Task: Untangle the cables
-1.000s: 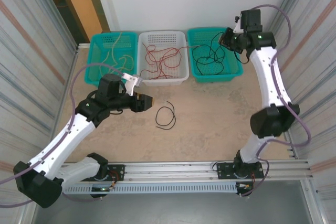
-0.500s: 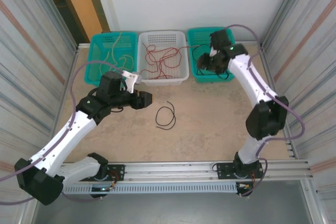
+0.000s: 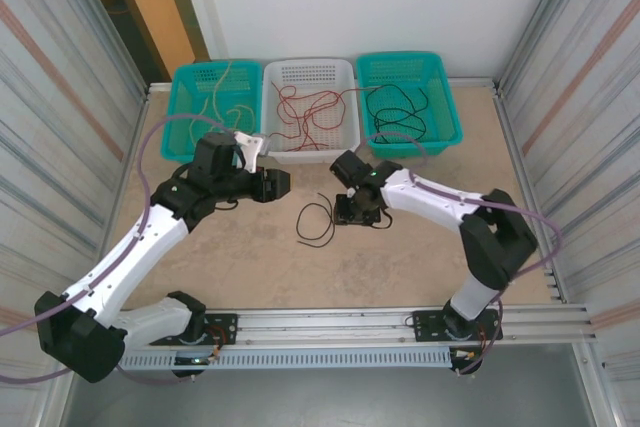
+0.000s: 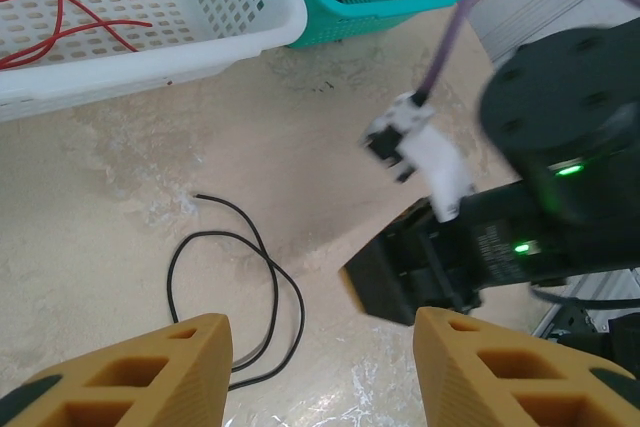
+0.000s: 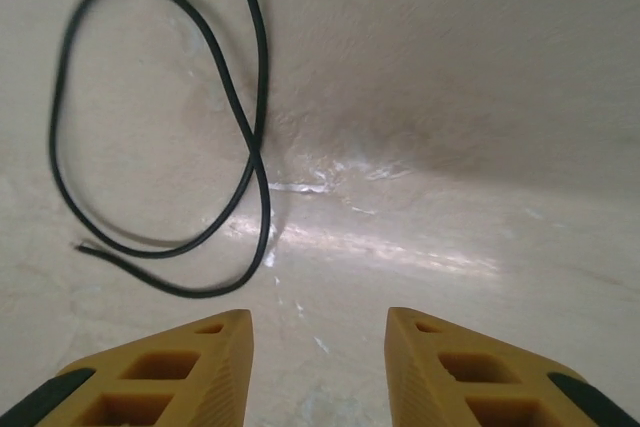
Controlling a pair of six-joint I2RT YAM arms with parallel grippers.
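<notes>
Lying loose on the bench (image 3: 400, 267) is one black cable (image 3: 316, 222), curled in a loop. The right pincer (image 5: 318, 322) hangs just beside it, spread, pinching nothing. The left pincer (image 4: 320, 332) is near too, spread wide, pinching nothing. At the back, tan cables (image 3: 225, 97), red cables (image 3: 300, 112) and black cables (image 3: 395, 112) sit in three baskets, one colour each.

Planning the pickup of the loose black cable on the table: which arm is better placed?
Probably the right: the right gripper, open, is low over the table with the black cable just ahead. The left gripper, also open, looks higher up.
</notes>
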